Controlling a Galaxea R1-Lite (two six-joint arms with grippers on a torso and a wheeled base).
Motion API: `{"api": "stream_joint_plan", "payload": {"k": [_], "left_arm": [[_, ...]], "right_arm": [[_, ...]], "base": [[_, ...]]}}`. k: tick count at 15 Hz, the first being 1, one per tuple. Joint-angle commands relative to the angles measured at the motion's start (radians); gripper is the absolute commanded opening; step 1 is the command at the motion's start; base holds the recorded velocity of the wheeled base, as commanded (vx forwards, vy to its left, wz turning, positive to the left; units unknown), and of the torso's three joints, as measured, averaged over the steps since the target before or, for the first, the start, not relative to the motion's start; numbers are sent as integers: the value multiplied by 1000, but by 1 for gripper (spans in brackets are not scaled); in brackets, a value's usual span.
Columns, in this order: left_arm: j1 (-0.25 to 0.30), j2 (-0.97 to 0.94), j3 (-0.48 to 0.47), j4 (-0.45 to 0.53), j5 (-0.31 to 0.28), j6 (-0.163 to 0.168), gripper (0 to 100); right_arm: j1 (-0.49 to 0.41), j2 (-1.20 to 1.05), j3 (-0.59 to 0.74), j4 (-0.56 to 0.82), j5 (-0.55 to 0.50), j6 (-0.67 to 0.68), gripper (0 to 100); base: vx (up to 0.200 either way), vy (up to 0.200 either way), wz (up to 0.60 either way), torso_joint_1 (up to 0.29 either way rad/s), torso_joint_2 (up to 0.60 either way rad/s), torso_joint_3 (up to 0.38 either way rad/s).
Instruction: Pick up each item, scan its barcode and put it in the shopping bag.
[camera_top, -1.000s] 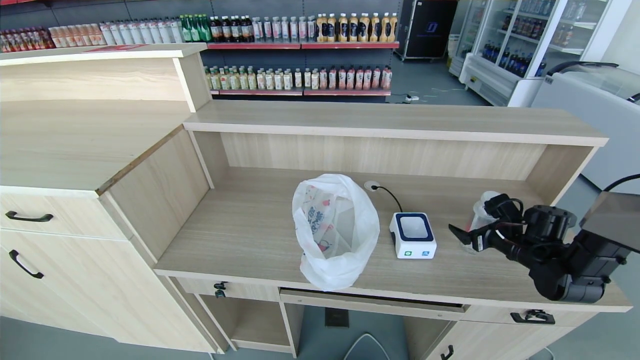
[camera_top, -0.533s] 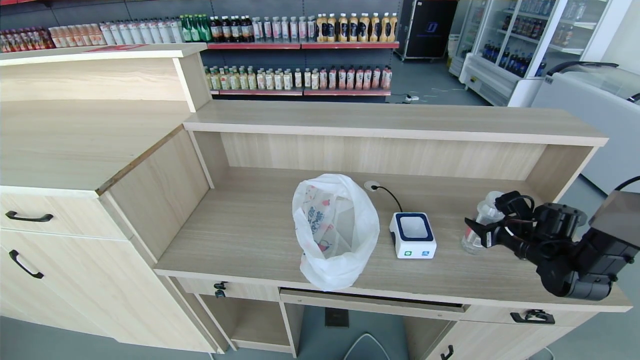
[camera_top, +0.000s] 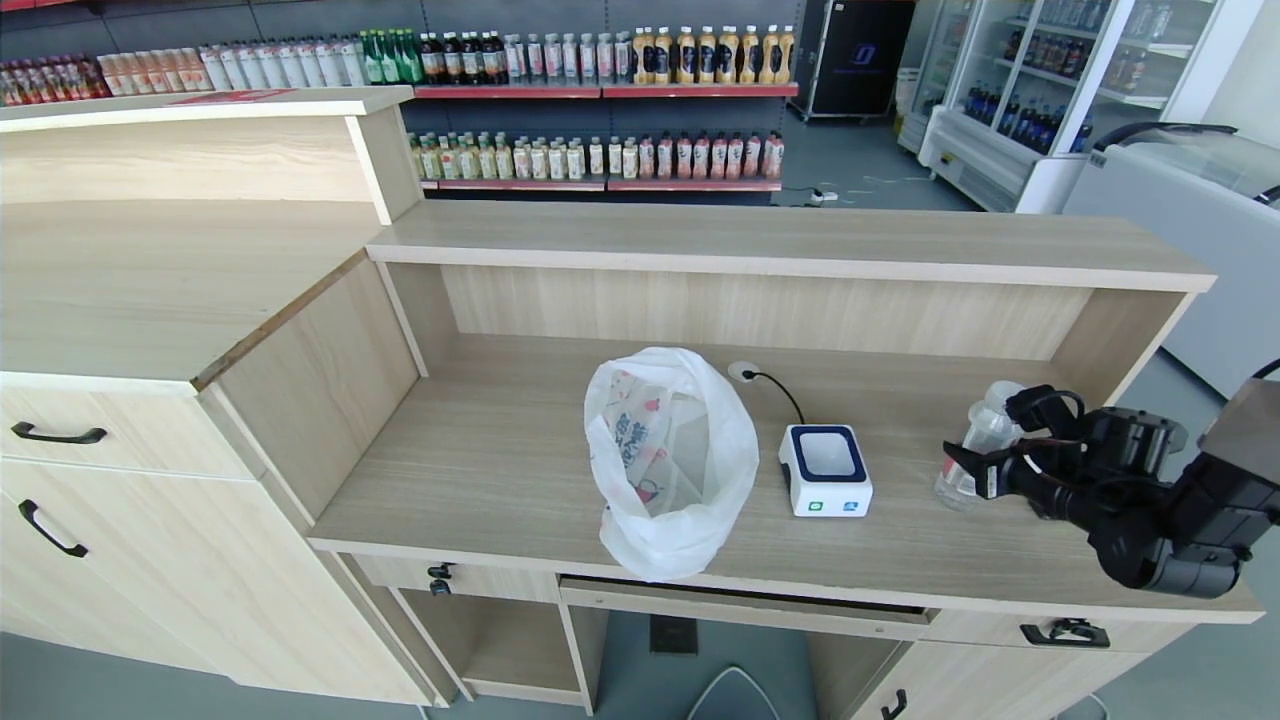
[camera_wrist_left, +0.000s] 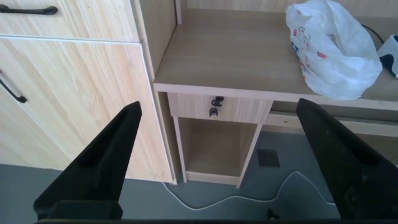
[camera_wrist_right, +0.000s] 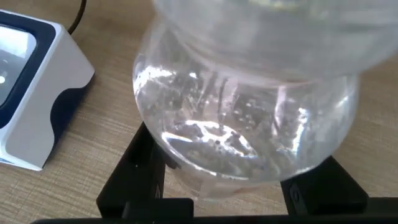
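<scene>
Left end effector (camera_wrist_left: 218, 104) gapes wide — right end effector (camera_wrist_right: 230, 177) clamped.

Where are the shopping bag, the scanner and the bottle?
shopping bag (camera_top: 690, 530), head view, white front wall.
scanner (camera_top: 825, 462), head view, top face.
bottle (camera_top: 982, 428), head view, clear upper body.

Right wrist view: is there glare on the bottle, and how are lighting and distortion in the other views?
Right wrist view: white highlights streak the clear bottle, and the counter looks warped through it. Head view: the counter's long edges curve slightly; the bag casts only a faint shadow. Left wrist view: the left gripper is a dark silhouette, jaws apart.
</scene>
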Motion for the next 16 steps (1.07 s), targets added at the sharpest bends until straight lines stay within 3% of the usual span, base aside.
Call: {"api": "stream_joint_plan", "payload": {"k": [1, 7, 11, 12, 13, 16], "left_arm": [[0, 0, 0, 0, 0, 0, 100], [0, 0, 0, 0, 0, 0, 100], [0, 0, 0, 0, 0, 0, 100], [0, 0, 0, 0, 0, 0, 100], [0, 0, 0, 0, 0, 0, 100], [0, 0, 0, 0, 0, 0, 100]], "right_arm": [[0, 1, -10, 0, 5, -1, 0], [19, -170, -8, 145, 0, 64, 0], [82, -671, -62, 762, -87, 301, 0], [102, -715, -82, 840, -109, 340, 0], [192, -816, -140, 1021, -178, 470, 0], [427, -895, -281, 1282, -353, 672, 0]], "base": [[0, 0, 0, 0, 0, 0], [0, 0, 0, 0, 0, 0], [0, 0, 0, 0, 0, 0], [0, 0, 0, 0, 0, 0], [0, 0, 0, 0, 0, 0], [0, 0, 0, 0, 0, 0]]}}
